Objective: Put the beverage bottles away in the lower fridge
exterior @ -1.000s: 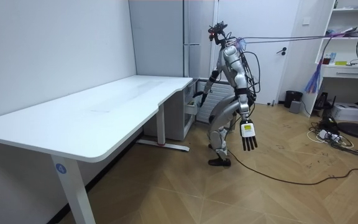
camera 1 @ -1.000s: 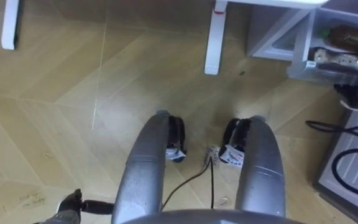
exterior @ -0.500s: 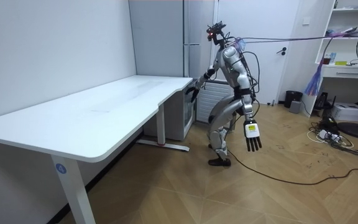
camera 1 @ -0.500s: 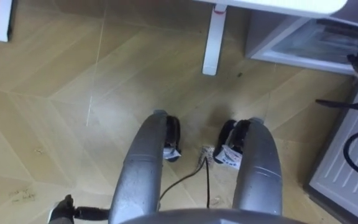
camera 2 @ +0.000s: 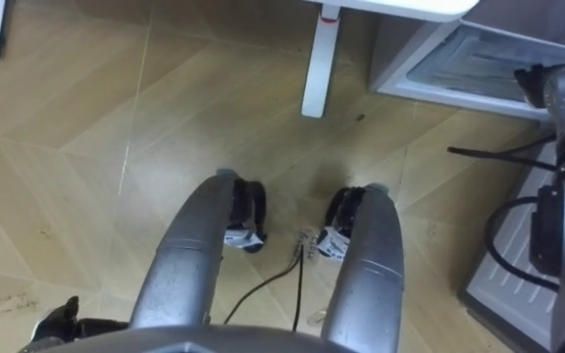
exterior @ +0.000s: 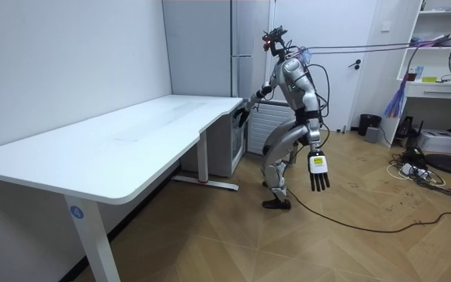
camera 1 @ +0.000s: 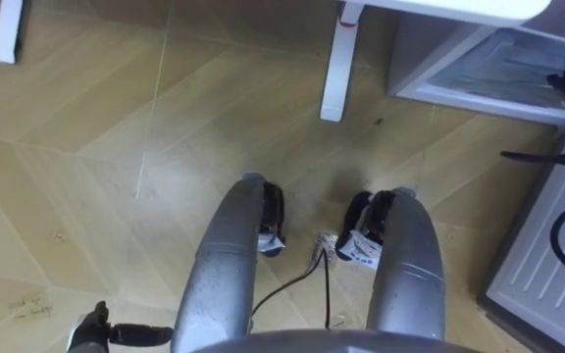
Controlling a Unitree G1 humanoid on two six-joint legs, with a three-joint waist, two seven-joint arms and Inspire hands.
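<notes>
The head camera has barely moved since a second ago, and in the room view my right hand (camera 2: 536, 83) has lifted a touch. Right now it's at the front of the lower fridge (camera 1: 420, 59), far right by the end of the desk (exterior: 131, 141). Its fingers are dark against the frame, but they aren't closed on anything. My left hand (exterior: 316, 168) hangs at my side, fingers straight and loose, touching nothing. I can't make out the drinks. I'm standing on the floor (camera 1: 116, 147), facing the fridge.
</notes>
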